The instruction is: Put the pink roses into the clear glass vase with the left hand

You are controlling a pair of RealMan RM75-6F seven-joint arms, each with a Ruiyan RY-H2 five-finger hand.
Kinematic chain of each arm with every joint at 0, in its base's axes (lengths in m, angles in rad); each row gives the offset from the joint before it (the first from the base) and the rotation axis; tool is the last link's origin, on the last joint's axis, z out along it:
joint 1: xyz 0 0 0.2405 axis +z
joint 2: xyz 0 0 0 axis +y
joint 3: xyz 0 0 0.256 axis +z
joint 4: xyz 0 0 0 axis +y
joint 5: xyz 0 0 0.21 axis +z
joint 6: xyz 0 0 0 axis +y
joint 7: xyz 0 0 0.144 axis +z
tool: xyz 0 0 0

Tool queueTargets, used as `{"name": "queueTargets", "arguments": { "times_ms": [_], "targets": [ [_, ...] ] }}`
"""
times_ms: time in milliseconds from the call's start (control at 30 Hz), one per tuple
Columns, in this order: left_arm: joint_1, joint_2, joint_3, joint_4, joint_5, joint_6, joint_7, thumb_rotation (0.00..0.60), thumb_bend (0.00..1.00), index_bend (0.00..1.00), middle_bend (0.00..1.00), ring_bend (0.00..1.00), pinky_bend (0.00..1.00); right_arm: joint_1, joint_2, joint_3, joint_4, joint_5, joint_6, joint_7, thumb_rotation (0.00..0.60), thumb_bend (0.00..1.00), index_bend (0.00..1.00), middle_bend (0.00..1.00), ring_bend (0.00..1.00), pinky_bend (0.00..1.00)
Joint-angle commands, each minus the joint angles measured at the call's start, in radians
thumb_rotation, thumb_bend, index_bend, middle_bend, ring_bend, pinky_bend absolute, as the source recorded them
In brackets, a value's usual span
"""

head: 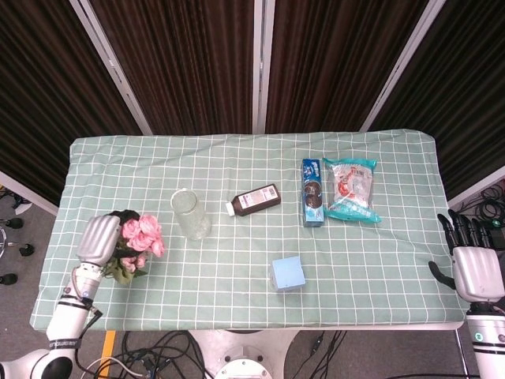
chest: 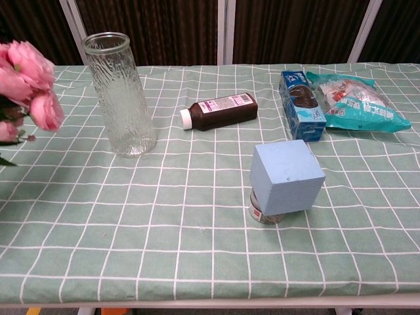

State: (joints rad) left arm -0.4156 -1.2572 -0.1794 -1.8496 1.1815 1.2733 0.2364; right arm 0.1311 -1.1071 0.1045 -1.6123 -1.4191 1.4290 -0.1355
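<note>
My left hand [head: 99,238] grips the bunch of pink roses [head: 140,234] and holds it above the table's left side. In the chest view the rose blooms [chest: 26,85] show at the left edge, lifted off the cloth, and the hand itself is out of frame. The clear glass vase [head: 190,214] stands upright just to the right of the roses, empty [chest: 121,95]. My right hand [head: 472,267] hangs off the table's right edge with fingers spread, holding nothing.
A brown bottle [head: 254,200] lies on its side to the right of the vase. A blue cookie pack [head: 312,193] and a snack bag [head: 352,189] lie at the back right. A blue cube [chest: 286,177] sits on a small jar near the front.
</note>
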Motion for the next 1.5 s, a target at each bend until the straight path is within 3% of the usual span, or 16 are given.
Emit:
{"name": "queueTargets", "arguments": {
  "times_ms": [33, 200, 300, 400, 600, 967, 1267, 1400, 1500],
  "targets": [
    [-0.008, -0.028, -0.053, 0.101, 0.066, 0.094, 0.014, 0.6, 0.16, 0.47, 0.46, 0.44, 0.54, 0.001, 0.002, 0.0, -0.003, -0.001, -0.001, -0.002, 0.6, 0.17, 0.0, 0.0, 0.0, 0.0],
    [-0.049, -0.152, -0.101, 0.371, 0.251, 0.254, -0.066, 0.6, 0.16, 0.47, 0.46, 0.44, 0.54, 0.003, 0.0, 0.002, -0.006, 0.005, -0.004, -0.009, 0.6, 0.17, 0.0, 0.0, 0.0, 0.0],
    [-0.096, -0.188, -0.11, 0.506, 0.317, 0.268, -0.084, 0.6, 0.16, 0.47, 0.46, 0.44, 0.54, 0.004, -0.001, 0.002, -0.006, 0.014, -0.01, -0.022, 0.6, 0.17, 0.0, 0.0, 0.0, 0.0],
    [-0.148, -0.209, -0.114, 0.615, 0.375, 0.267, -0.1, 0.6, 0.16, 0.47, 0.46, 0.43, 0.54, 0.003, 0.001, 0.005, -0.006, 0.025, -0.011, -0.031, 0.6, 0.17, 0.0, 0.0, 0.0, 0.0],
    [-0.226, -0.288, -0.144, 0.724, 0.421, 0.311, -0.181, 0.6, 0.16, 0.47, 0.46, 0.43, 0.54, 0.0, -0.004, 0.007, 0.007, 0.04, -0.015, -0.013, 0.6, 0.17, 0.0, 0.0, 0.0, 0.0],
    [-0.333, -0.356, -0.246, 0.744, 0.33, 0.273, -0.249, 0.6, 0.16, 0.46, 0.46, 0.43, 0.53, -0.002, -0.001, 0.013, 0.02, 0.048, -0.015, 0.008, 0.6, 0.17, 0.0, 0.0, 0.0, 0.0],
    [-0.391, -0.355, -0.394, 0.629, 0.164, 0.238, -0.285, 0.6, 0.16, 0.45, 0.45, 0.43, 0.52, 0.001, -0.001, 0.016, 0.026, 0.058, -0.025, 0.016, 0.6, 0.17, 0.0, 0.0, 0.0, 0.0],
    [-0.407, -0.356, -0.502, 0.507, 0.005, 0.197, -0.303, 0.6, 0.16, 0.44, 0.45, 0.42, 0.52, 0.001, 0.001, 0.018, 0.024, 0.061, -0.026, 0.016, 0.6, 0.17, 0.0, 0.0, 0.0, 0.0],
    [-0.421, -0.349, -0.556, 0.455, -0.06, 0.19, -0.299, 0.6, 0.16, 0.44, 0.45, 0.42, 0.51, 0.0, 0.003, 0.019, 0.022, 0.062, -0.025, 0.018, 0.6, 0.17, 0.0, 0.0, 0.0, 0.0]
  ]
}}
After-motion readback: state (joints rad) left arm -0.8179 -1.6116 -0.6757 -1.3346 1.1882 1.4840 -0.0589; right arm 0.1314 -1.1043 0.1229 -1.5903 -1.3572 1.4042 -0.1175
